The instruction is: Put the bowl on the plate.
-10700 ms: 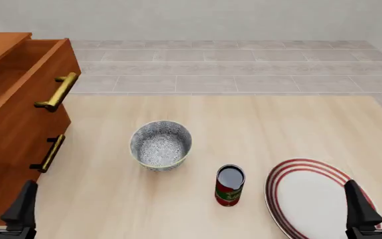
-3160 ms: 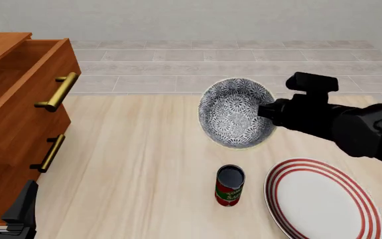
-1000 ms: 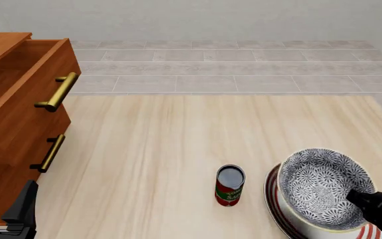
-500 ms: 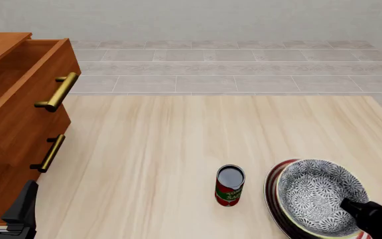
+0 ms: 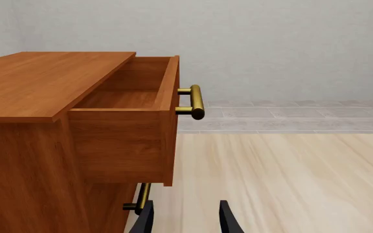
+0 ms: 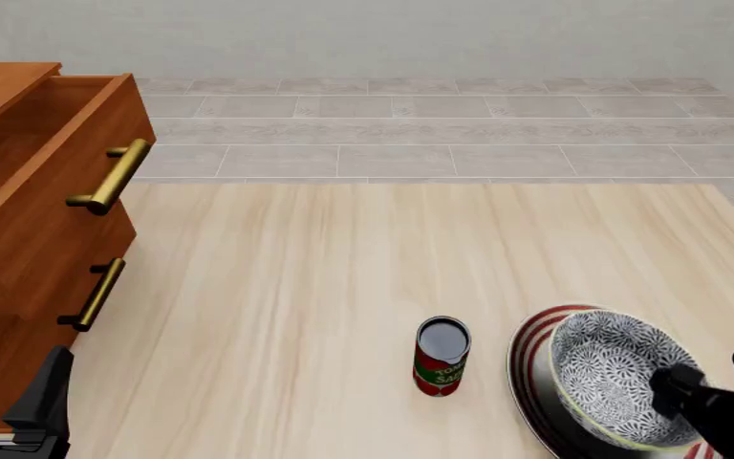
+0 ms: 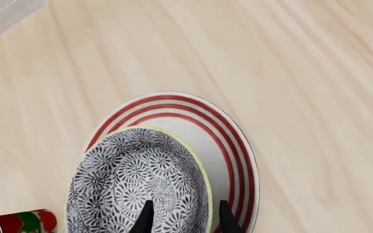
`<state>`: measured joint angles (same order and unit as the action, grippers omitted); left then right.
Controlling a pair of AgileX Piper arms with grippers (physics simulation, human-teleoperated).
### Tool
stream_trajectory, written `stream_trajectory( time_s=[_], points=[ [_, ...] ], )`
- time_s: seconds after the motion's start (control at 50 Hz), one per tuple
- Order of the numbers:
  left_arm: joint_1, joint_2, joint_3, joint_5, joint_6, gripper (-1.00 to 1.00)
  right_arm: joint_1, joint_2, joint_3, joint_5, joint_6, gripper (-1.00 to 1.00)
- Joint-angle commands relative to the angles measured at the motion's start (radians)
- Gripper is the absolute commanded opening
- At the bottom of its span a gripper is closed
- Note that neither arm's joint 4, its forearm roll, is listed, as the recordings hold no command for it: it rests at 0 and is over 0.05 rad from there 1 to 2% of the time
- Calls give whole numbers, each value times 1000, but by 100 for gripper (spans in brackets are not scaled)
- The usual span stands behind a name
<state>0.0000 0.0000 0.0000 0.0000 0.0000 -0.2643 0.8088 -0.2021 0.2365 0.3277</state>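
The bowl [image 6: 612,375], grey-and-white floral with a pale yellow rim, sits on the white plate [image 6: 529,356] with red rings at the table's near right. In the right wrist view the bowl [image 7: 131,184] covers the plate [image 7: 235,145] on the side nearest the camera. My right gripper [image 6: 673,387] [image 7: 185,221] is open. Its two fingers straddle the bowl's rim, one inside the bowl and one outside, with a visible gap to the rim. My left gripper [image 6: 8,394] [image 5: 186,221] hangs open and empty at the near left, beside the dresser.
A red and green can [image 6: 442,356] [image 7: 18,221] stands upright just left of the plate. A wooden dresser [image 6: 23,220] [image 5: 57,126] with its top drawer pulled out and brass handles [image 6: 118,177] fills the left side.
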Motion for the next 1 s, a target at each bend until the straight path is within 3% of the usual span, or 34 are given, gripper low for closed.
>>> stream_trajectory(
  time_s=[0.02,0.26,0.64,1.0],
  points=[
    [0,0,0,0,0,100,2,9,-21,1,-3,100],
    [0,0,0,0,0,100,13,2,-43,20,-3,100],
    [0,0,0,0,0,100,-7,-105,-157,180,-38,100],
    [0,0,0,0,0,100,-14,-113,-298,261,-75,100]
  ],
)
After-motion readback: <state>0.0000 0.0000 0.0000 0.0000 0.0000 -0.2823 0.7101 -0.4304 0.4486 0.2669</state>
